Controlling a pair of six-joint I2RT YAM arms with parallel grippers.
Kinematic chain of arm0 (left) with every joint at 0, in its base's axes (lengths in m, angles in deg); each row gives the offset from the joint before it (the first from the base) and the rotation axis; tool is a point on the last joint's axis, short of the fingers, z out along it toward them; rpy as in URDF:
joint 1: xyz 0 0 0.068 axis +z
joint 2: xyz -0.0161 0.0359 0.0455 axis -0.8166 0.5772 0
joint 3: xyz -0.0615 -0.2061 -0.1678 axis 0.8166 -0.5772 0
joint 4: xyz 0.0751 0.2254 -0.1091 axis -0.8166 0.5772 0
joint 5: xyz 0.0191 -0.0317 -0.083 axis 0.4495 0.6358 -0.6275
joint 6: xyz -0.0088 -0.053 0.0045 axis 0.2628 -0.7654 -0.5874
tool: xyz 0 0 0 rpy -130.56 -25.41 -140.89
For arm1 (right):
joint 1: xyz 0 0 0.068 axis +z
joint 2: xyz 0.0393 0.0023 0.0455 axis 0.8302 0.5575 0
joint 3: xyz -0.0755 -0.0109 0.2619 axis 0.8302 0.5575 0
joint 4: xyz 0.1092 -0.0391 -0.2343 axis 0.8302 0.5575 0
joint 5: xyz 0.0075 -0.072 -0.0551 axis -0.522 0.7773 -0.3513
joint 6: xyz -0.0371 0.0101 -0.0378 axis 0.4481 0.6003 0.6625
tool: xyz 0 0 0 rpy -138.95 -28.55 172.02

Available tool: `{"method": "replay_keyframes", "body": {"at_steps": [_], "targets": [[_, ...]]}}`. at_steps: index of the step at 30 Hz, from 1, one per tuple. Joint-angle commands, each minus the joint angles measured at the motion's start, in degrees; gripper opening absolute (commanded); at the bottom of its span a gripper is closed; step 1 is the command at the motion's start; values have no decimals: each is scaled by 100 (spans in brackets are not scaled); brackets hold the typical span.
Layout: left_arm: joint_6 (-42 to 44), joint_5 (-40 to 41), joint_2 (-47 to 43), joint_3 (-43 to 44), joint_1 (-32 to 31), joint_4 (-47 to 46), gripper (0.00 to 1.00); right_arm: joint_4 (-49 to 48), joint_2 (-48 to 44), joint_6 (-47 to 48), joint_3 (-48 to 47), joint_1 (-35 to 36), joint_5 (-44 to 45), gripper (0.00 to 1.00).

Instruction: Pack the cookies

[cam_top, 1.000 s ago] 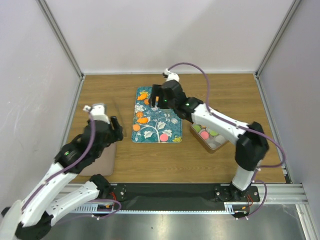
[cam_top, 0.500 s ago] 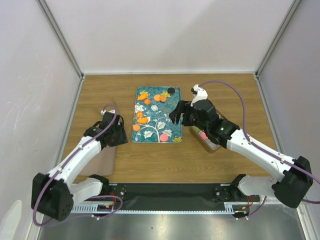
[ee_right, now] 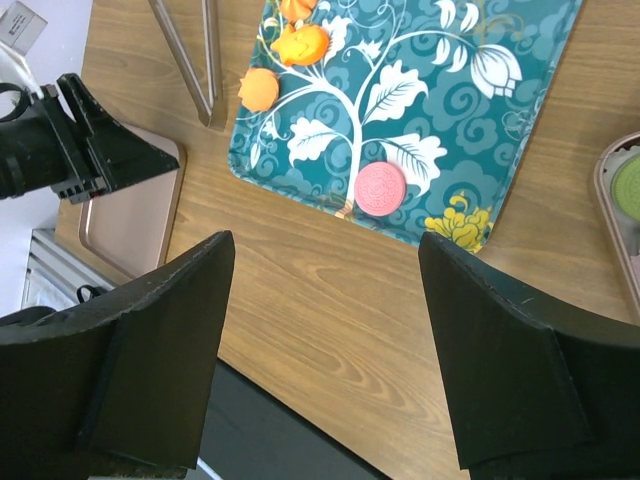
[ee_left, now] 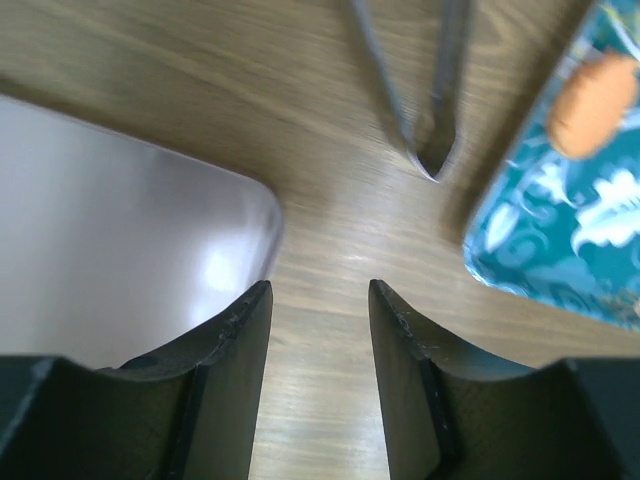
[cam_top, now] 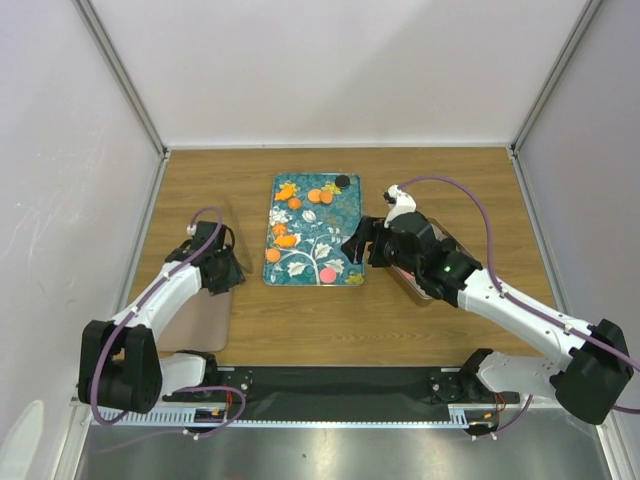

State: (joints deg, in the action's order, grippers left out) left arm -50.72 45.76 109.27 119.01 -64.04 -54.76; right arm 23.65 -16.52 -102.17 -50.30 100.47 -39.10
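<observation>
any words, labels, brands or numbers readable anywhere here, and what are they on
No text can be read in any view.
pink cookie: faint surface marks, too small to read.
tray: only leaf and flower prints, no words.
tag in the corner of the right wrist view: pale and blurred, nothing legible.

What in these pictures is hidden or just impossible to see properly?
- Box: cut off by the right edge of the right wrist view; in the top view the right arm covers most of it, so the cookies inside can't be counted.
- Tongs: left wrist view, handles cut off by the top edge.
- Pinkish plate: top view, partly under the left arm.
</observation>
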Motion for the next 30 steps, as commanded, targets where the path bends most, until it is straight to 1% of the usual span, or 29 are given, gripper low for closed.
{"method": "replay_keyframes", "body": {"at_steps": [1,4,13,18,23,24,26,27,29,30], "targets": [[-202,230,-10,-131,322,-176,50,-252,-159,-85,70,-15,-86,79],[-238,239,42,-184,420,-290,50,-287,-177,-112,150,-6,-103,80],[-343,204,358,-395,429,-510,49,-296,-177,-120,203,-6,-139,80],[-475,133,438,-605,429,-721,44,-331,-133,-138,229,-15,-182,79],[-510,124,447,-659,429,-800,34,-349,-133,-138,273,-6,-182,80],[-501,124,464,-650,429,-809,28,-366,-142,-138,264,-6,-183,80],[-484,159,473,-615,429,-756,22,-375,-133,-138,282,-6,-200,80],[-475,168,491,-580,429,-739,16,-393,-107,-138,273,-6,-218,80],[-414,212,499,-527,429,-686,13,-402,-89,-147,290,-6,-209,79],[-396,212,534,-466,429,-677,10,-410,-72,-147,290,-6,-218,79]]}}
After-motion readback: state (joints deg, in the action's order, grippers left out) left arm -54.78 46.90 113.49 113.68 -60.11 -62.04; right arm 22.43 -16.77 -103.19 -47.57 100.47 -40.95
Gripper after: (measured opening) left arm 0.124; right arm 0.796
